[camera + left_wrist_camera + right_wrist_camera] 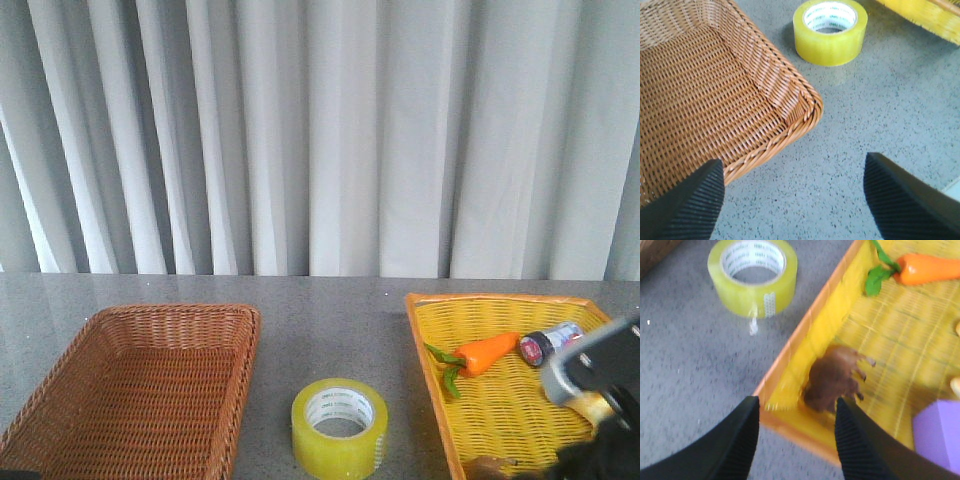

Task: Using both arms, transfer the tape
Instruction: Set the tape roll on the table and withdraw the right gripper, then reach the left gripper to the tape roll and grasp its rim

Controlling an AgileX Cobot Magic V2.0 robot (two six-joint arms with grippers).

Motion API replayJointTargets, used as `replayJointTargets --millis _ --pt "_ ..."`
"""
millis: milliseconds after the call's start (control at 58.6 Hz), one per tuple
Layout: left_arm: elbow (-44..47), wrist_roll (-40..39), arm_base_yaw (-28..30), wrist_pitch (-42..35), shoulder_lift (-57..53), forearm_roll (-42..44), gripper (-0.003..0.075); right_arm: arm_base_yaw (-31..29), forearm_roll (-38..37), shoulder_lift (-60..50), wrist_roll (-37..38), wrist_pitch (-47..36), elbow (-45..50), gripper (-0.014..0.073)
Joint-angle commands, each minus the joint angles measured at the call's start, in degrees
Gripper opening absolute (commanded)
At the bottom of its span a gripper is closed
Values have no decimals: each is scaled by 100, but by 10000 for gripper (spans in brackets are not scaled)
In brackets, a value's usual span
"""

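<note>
You are looking at a grey speckled table [330, 340] filling the lower part of the front view. A brown wicker basket [140, 385] is sitting directly on it at the lower left, a yellow wicker tray [445, 390] at the lower right, and the tape [340, 427] is lying flat on its side between them at bottom centre, apart from both.

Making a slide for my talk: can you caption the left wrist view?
Open left gripper above the grey table, beside the brown wicker basket, with the yellow tape ahead.
</note>
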Motion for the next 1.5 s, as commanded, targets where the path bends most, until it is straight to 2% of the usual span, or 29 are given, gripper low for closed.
replayJointTargets --millis 0,119,290,529,751,1093,1485 --pt "-192 121 -40 -562 59 -114 560 -34 -26 -532 -1 -429 240 344" --pt "-595 414 -42 -511 439 -286 560 -34 -25 -911 -1 -398 481 344" --pt "-1445 1259 -63 -314 1199 -679 560 -34 -25 -1195 -1 -237 488 344" --pt "-2733 1761 -753 -140 2676 -664 560 -34 -25 -1259 -1 -206 488 344" --pt "-4102 1771 -1167 490 4187 -657 560 -34 -25 -1259 -1 -206 488 344" --pt "-6004 1771 -1222 1384 6030 -653 560 -34 -25 -1259 -1 -206 488 344" --pt "-7038 1650 -1241 1527 7296 -645 547 -34 -25 -1259 -1 -206 488 344"
